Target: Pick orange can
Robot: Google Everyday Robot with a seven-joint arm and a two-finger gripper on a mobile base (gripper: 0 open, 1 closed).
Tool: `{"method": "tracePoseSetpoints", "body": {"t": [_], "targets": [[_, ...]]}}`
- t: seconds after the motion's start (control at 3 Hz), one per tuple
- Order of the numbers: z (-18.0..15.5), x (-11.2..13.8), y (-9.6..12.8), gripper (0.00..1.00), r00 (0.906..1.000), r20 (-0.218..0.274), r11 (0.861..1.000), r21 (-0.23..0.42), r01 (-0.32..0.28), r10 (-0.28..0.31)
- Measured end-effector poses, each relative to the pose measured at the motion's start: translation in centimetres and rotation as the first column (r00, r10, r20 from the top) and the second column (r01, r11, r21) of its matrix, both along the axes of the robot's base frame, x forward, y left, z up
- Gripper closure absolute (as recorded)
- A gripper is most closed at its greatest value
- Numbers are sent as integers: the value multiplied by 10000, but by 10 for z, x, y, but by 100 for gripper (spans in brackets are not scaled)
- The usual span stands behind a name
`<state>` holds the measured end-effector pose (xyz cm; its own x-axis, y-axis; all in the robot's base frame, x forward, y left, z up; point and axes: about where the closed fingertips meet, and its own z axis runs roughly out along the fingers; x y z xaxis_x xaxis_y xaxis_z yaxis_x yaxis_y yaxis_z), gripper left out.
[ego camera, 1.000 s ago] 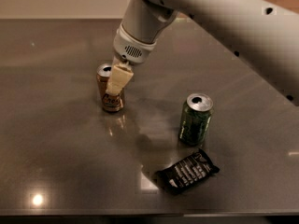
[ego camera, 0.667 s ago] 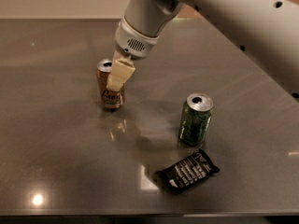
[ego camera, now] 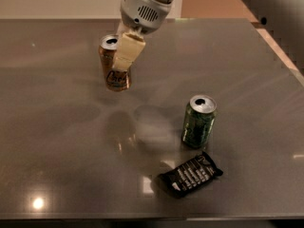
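Note:
The orange can, slim and copper-orange with a silver top and dark script, hangs upright above the grey table, at the upper left of the view. My gripper comes down from the top and is shut on the can. One cream finger lies across the can's right front; the other finger is hidden behind the can. The can's faint reflection shows on the table below it.
A green can stands upright right of centre. A black snack packet lies flat just in front of it. The table's right edge runs diagonally at the far right, its front edge along the bottom.
The gripper has risen with the orange can, which has left the table surface. The green can and the black packet have not moved.

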<state>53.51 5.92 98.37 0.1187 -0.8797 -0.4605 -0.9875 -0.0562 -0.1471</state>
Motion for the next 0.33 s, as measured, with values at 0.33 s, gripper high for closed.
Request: {"method": "tracePoseSetpoints", "body": {"t": [0.33], "targets": [[0, 0, 0, 100, 10000, 1, 10000, 1, 0, 0]]}}
